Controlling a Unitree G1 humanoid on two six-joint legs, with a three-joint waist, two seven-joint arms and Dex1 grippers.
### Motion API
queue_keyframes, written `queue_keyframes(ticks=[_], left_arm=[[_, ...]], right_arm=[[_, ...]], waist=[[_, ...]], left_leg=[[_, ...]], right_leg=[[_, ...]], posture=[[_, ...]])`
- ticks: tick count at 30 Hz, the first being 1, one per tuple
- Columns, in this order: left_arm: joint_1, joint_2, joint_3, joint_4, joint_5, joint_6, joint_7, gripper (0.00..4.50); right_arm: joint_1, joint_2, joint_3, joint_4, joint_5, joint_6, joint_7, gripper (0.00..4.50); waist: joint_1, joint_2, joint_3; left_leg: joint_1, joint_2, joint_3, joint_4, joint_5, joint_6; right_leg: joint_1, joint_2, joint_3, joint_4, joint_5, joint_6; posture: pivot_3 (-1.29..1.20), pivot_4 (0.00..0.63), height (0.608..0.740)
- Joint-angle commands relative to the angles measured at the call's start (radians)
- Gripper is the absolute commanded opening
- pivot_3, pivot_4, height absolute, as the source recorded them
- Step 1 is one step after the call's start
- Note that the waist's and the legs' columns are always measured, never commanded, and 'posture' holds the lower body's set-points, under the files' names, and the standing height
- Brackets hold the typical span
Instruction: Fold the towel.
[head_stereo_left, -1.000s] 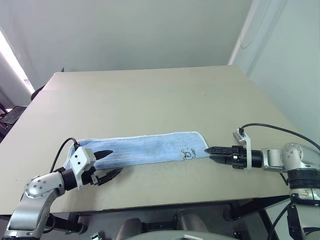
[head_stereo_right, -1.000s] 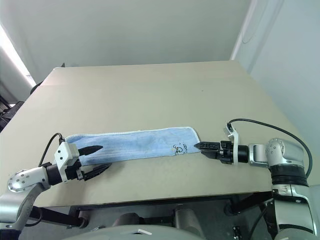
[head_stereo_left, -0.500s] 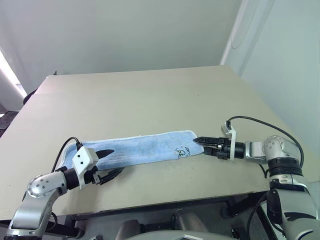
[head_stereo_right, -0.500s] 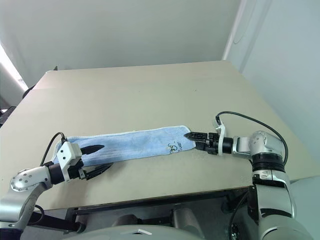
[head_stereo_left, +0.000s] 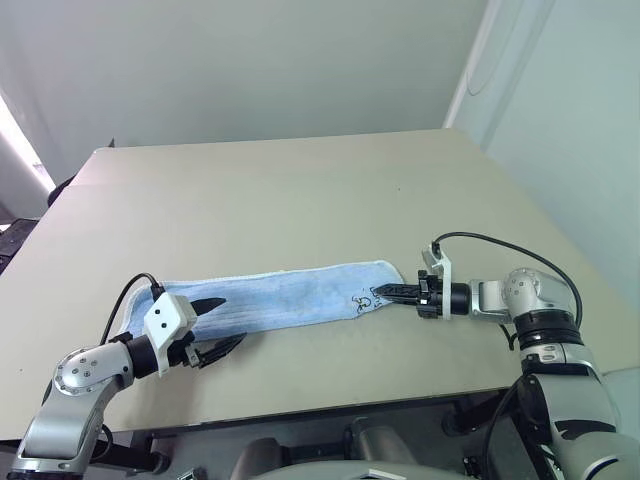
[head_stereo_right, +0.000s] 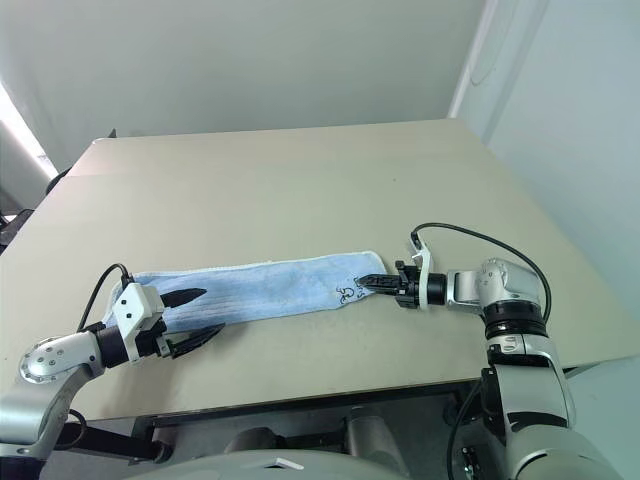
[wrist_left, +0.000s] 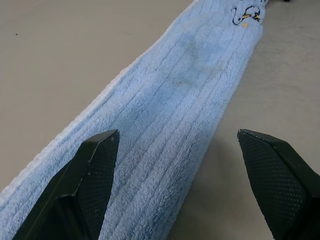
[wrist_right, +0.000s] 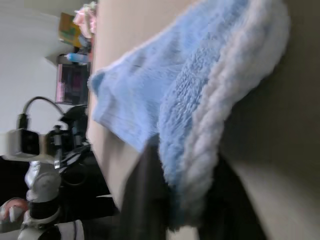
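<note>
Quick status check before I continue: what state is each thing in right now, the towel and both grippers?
towel: lying flat on the table as a long folded strip, its right end pinched.
right gripper: shut on the towel's right end, beside the dark embroidered mark.
left gripper: open, fingers straddling the towel's left end, not gripping it.
</note>
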Motion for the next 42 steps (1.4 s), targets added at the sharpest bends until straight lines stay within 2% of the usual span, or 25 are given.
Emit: queue_keyframes(ticks=[1,9,13,17,21,24,32,37,42], left_arm=[[-0.008,0.016,0.035,-0.011,0.003,-0.019,0.012,3.98],[-0.017,0.016,0.034,0.018,0.017,-0.028,0.019,3.98],[-0.027,0.012,0.023,0.028,0.021,-0.032,0.019,3.98],[-0.032,0.008,0.033,0.023,0.001,-0.018,0.019,3.98],[-0.018,0.02,0.041,0.022,0.005,-0.018,0.011,3.98],[-0.01,0.019,0.044,0.017,0.005,-0.018,0.014,3.98],[0.008,0.023,0.052,0.002,0.006,-0.011,0.028,3.98],[-0.002,0.021,0.047,0.0,0.008,-0.002,0.033,3.98],[-0.003,0.017,0.039,0.001,0.014,0.0,0.037,3.98]], right_arm=[[-0.005,-0.094,-0.016,-0.052,0.016,0.007,0.062,0.02],[0.079,-0.314,0.116,-0.196,0.004,-0.021,0.265,0.02],[0.142,-0.461,0.245,-0.29,-0.079,-0.165,0.384,0.02],[0.096,-0.564,0.32,-0.265,-0.2,-0.313,0.439,0.02],[0.023,-0.619,0.34,-0.343,-0.219,-0.324,0.499,0.02],[0.0,-0.614,0.346,-0.442,-0.209,-0.304,0.503,0.02],[0.027,-0.48,0.308,-0.731,-0.116,-0.271,0.41,0.02],[-0.027,-0.321,0.311,-0.695,-0.061,-0.209,0.341,0.02],[-0.05,-0.22,0.386,-0.654,-0.099,-0.267,0.324,0.02]], waist=[[0.003,0.002,0.001],[0.003,0.003,0.002],[0.003,0.003,0.002],[0.002,0.003,0.002],[0.001,0.007,0.004],[0.002,0.006,0.004],[0.011,0.005,0.004],[0.015,0.003,0.004],[0.025,0.003,0.004]], left_leg=[[0.0,0.0,0.0,0.0,0.0,0.0],[0.0,0.0,-0.002,-0.002,0.0,0.0],[0.0,0.0,-0.001,-0.002,0.0,0.0],[0.0,-0.001,-0.001,-0.001,0.0,0.0],[0.0,-0.001,0.0,-0.002,0.0,0.0],[0.0,0.001,-0.001,-0.002,0.0,0.0],[-0.001,0.001,-0.002,-0.002,0.0,0.0],[-0.001,0.001,-0.002,-0.002,0.0,0.0],[-0.001,0.001,-0.002,-0.002,0.0,0.0]], right_leg=[[0.0,0.0,0.0,0.0,0.0,0.0],[-0.002,0.0,-0.001,-0.004,0.0,0.002],[-0.002,-0.001,-0.001,-0.006,0.0,0.001],[-0.002,-0.001,-0.001,-0.007,0.0,0.002],[-0.003,-0.001,-0.001,-0.007,0.0,0.002],[-0.004,0.0,-0.001,-0.006,0.0,0.002],[-0.004,-0.001,-0.003,-0.008,0.0,0.002],[-0.003,-0.001,-0.003,-0.008,0.0,0.001],[-0.004,-0.001,-0.003,-0.008,0.001,0.001]], posture=[[0.0,0.0,0.74],[0.0,0.0,0.74],[0.0,0.0,0.74],[0.0,0.0,0.74],[0.0,0.0,0.74],[0.0,0.0,0.74],[0.0,0.0,0.74],[0.0,0.0,0.74],[0.0,0.0,0.74]])
